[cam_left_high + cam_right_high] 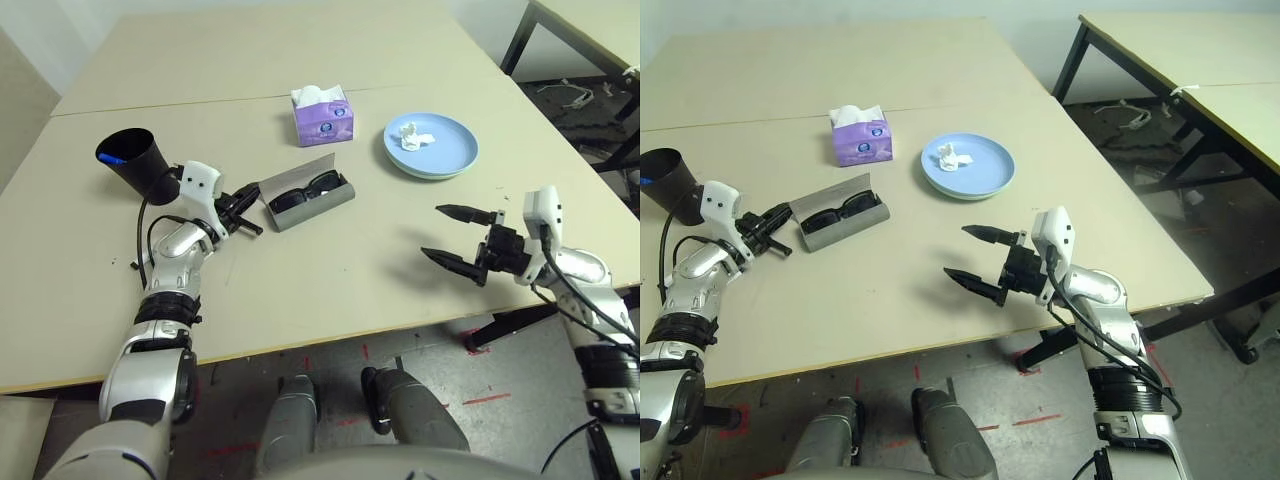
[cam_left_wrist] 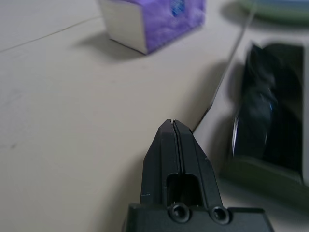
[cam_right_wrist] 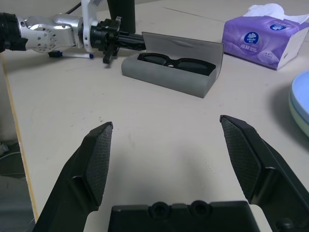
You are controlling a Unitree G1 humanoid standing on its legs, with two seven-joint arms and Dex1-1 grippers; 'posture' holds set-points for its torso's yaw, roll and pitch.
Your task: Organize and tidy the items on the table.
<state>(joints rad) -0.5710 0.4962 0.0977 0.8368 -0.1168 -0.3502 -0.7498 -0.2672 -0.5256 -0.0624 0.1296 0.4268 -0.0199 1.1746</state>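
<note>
Nearest the robot, the right gripper [image 1: 447, 232] hangs over the front right part of the counter [image 1: 330, 280] with its jaws spread wide and nothing between them. Farther in on the left side, the left gripper [image 1: 252, 214] has its jaws pressed together, empty, the tips just beside the raised lid of the grey oblong case [image 1: 312, 205]. The case lies open mid-counter with the black sunglasses [image 1: 305, 190] resting inside it. Behind the left wrist, near the counter's left edge, the black cup [image 1: 137, 160] stands upright, something blue showing in its mouth. Beyond the case sits a purple tissue box [image 1: 324, 118], and to its right the stacked blue and green plates [image 1: 432, 150] carry the crumpled white tissue [image 1: 413, 136].
</note>
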